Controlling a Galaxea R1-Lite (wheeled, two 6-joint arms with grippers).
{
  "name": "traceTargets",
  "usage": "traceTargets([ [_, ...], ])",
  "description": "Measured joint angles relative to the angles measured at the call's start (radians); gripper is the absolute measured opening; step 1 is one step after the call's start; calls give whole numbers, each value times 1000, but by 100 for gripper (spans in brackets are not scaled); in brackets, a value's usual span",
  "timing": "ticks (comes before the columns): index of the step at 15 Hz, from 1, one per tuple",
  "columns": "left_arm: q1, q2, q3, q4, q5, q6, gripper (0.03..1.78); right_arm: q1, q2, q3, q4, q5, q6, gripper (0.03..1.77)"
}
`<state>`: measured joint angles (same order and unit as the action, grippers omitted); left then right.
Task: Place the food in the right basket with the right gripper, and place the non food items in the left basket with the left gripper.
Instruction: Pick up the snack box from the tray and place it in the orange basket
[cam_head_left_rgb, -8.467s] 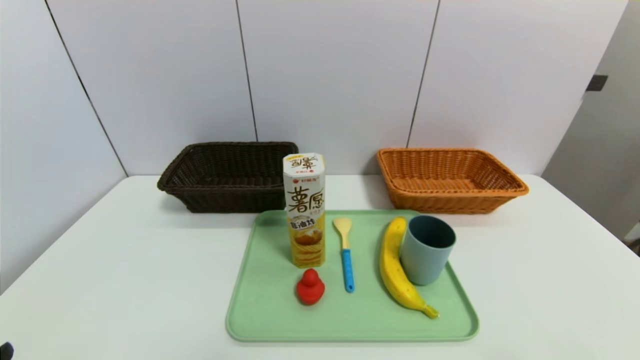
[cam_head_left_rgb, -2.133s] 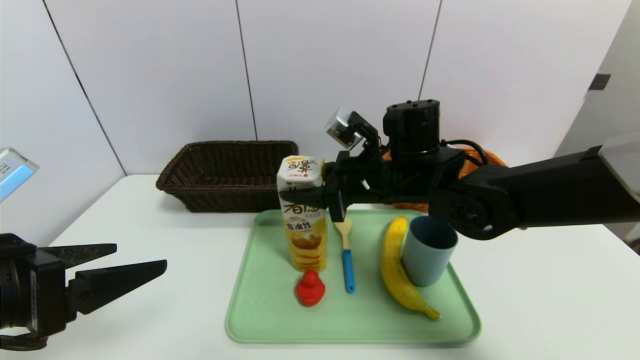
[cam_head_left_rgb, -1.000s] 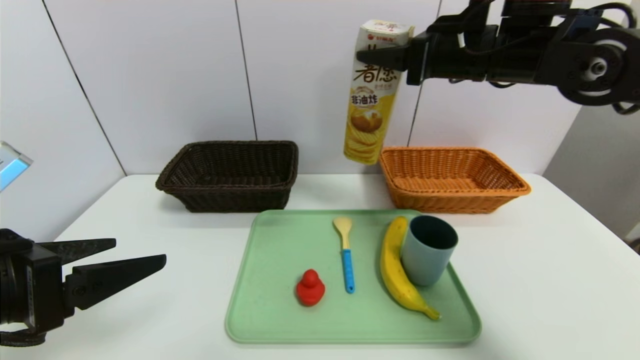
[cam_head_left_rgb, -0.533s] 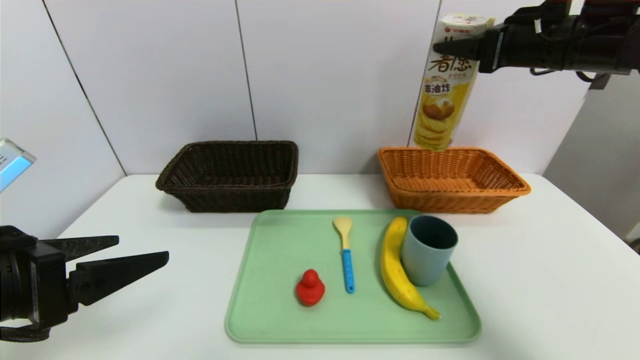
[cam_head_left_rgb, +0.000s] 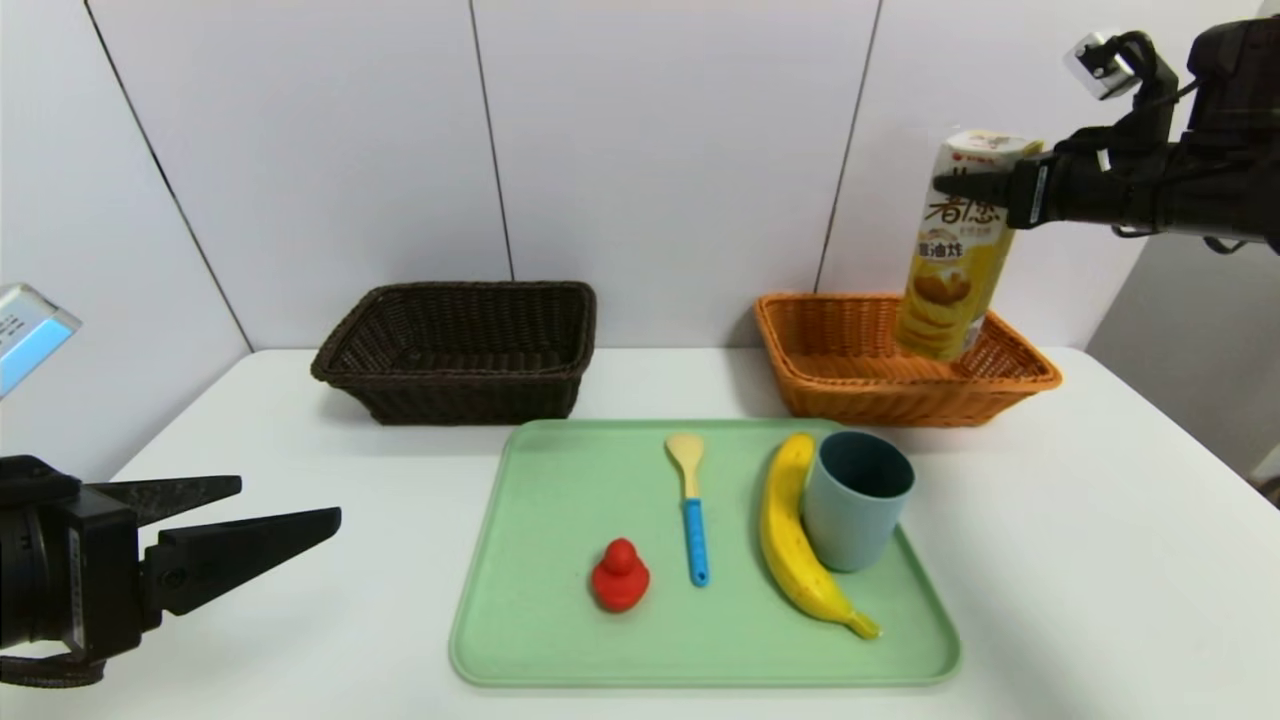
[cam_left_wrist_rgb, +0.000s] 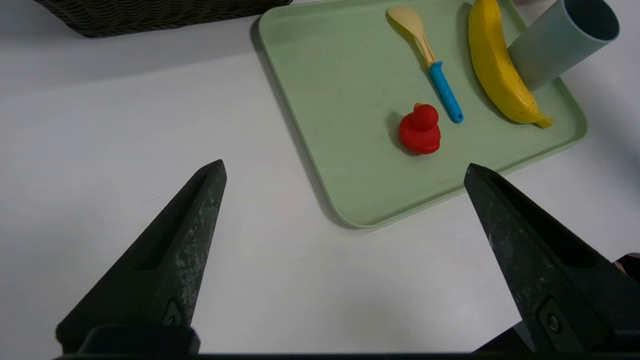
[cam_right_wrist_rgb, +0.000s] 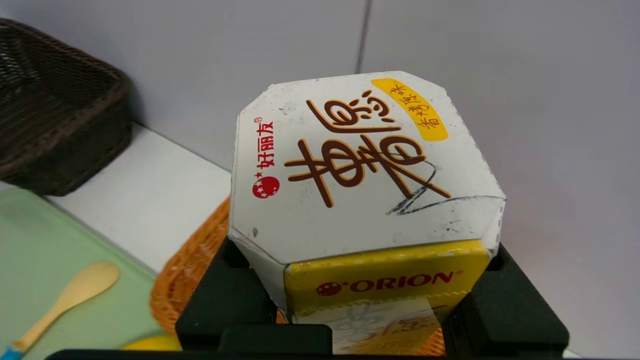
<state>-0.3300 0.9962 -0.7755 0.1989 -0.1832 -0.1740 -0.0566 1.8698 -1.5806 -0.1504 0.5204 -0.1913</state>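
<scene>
White-and-yellow hexagonal cardboard snack box (cam_head_left_rgb: 955, 245) hangs near-upright, slightly tilted, over the orange-tan woven wicker basket (cam_head_left_rgb: 1020, 380), pinched near its top by the right gripper (cam_head_left_rgb: 985, 187), long axis pointing down into it; left gripper (cam_head_left_rgb: 240, 525) idles spread wide, empty.

Snack box (cam_head_left_rgb: 955, 245) — white-and-yellow, hexagonal, tilted — hangs at upper right over the orange basket (cam_head_left_rgb: 830, 385); banana (cam_head_left_rgb: 790, 540), cup (cam_head_left_rgb: 855, 500), spoon (cam_head_left_rgb: 690, 505), red duck (cam_head_left_rgb: 620, 575) lie lower centre; dark basket (cam_head_left_rgb: 455, 395) centre-left.

The snack box (cam_right_wrist_rgb: 365, 175) reads "ORION" on its yellow side, "好丽友" on top.
</scene>
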Motion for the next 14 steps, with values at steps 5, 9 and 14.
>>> traceTargets([
  [5,0,4,1,0,1,-1,169,-23,66,21,-50,0,33,83],
  [9,0,14,1,0,2,1,169,-33,114,17,-122,1,33,83],
  [14,0,19,-2,-1,2,1,169,-50,160,23,-177,7,31,90],
])
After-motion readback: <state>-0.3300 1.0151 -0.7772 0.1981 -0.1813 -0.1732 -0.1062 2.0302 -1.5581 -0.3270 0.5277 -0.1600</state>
